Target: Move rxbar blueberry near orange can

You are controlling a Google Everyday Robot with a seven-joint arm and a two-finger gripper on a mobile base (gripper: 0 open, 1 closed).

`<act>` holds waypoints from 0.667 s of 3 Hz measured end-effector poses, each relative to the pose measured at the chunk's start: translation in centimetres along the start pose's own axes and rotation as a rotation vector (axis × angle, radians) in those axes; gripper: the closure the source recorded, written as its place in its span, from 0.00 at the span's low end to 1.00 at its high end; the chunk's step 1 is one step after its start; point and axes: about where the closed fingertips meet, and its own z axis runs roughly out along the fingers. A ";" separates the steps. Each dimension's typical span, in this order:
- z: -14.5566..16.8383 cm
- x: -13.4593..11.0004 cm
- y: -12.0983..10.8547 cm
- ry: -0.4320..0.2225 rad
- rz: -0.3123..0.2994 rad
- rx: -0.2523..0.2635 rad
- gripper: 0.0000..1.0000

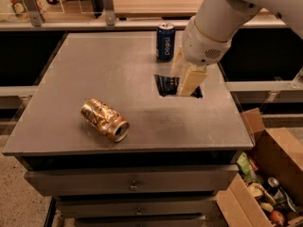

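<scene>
Hand [183,86] clamps flat, navy rxbar blueberry [166,85] — above matte grey table [94,65].

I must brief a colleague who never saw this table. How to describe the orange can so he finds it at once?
On the grey table, look front left, away from the gripper holding the rxbar blueberry right of centre. The orange can lies on its side, golden; the blue can stands upright.

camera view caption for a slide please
Robot hand over the grey table grips a flat navy-blue snack bar, with the golden-orange metal can lying on its side front-left.
</scene>
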 end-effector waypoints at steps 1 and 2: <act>2.2 -3.2 0.5 0.001 -0.162 -0.006 1.00; 2.2 -3.2 0.5 0.001 -0.162 -0.006 1.00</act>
